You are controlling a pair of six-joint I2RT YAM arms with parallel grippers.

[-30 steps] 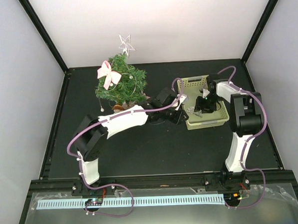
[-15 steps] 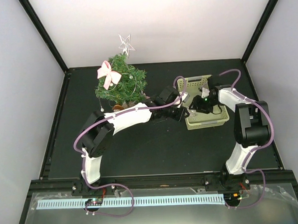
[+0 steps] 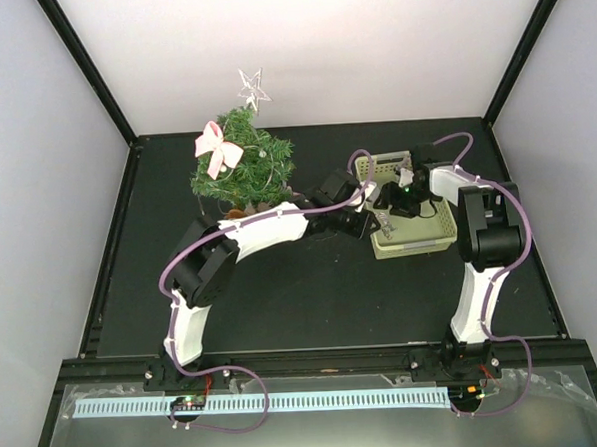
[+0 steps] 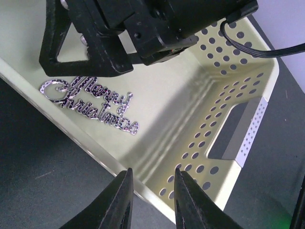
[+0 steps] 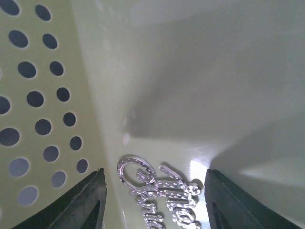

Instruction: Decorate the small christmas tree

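Left wrist, gripper (image 4: 152,174) perhaps above basket rim (image 4: 71,132)

"Merry Christmas", that's the only wording readable, spelled by the silver script ornament (image 4: 89,106) lying inside the pale green basket (image 4: 224,76).

Bright, even light; the right wrist view is soft, with shadows and glare on the basket (image 5: 190,71) floor.

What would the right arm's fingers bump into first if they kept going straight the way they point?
Probably the silver Merry Christmas sign, lying on the floor of the pale green basket between the open right fingers. Depth is hard to judge; the floor sits right under it.
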